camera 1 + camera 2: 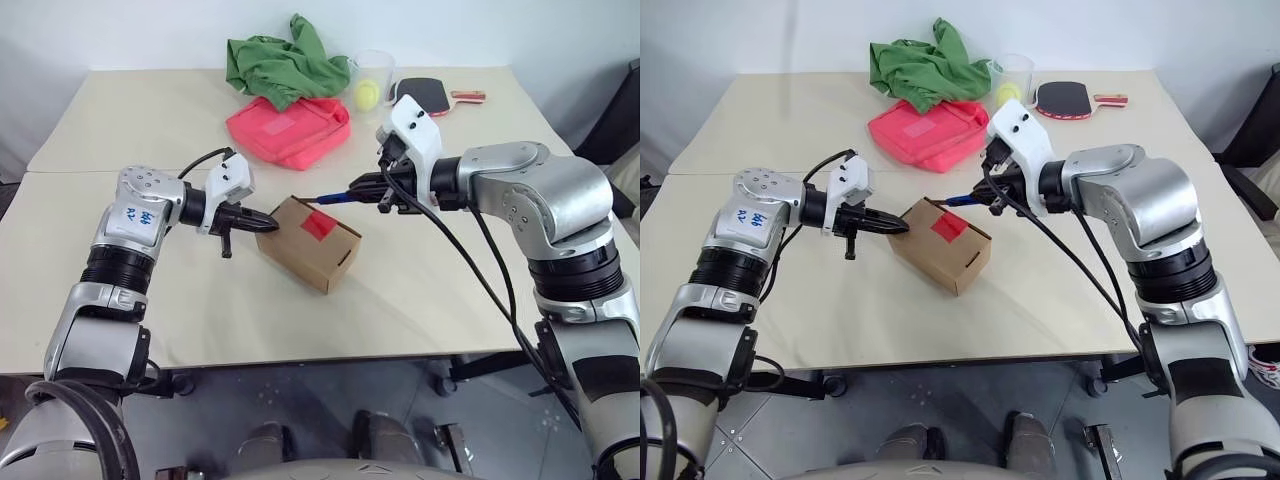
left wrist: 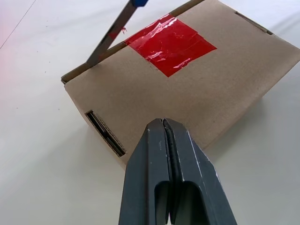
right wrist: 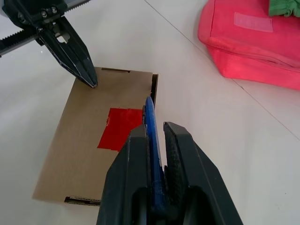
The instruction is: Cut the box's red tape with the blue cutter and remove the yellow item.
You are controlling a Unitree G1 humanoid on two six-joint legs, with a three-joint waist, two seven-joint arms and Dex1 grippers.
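Note:
The brown cardboard box (image 1: 312, 250) lies closed on the table, with the square red tape (image 1: 318, 224) on its top by the far edge. My left gripper (image 1: 268, 221) is shut and empty, its tip resting on the box's left end; it also appears as the left gripper (image 3: 91, 82) in the right wrist view. My right gripper (image 3: 154, 126) is shut on the blue cutter (image 3: 151, 136). The cutter's blade (image 2: 107, 40) slants down to the box's far edge beside the tape. The yellow item is in the clear cup.
A pink-red pouch (image 1: 290, 128) lies behind the box, with a green cloth (image 1: 283, 60) beyond it. At the back right are a clear cup holding a yellow-green ball (image 1: 367, 94) and a paddle (image 1: 430, 95). The table's front edge (image 1: 300, 358) runs close below the box.

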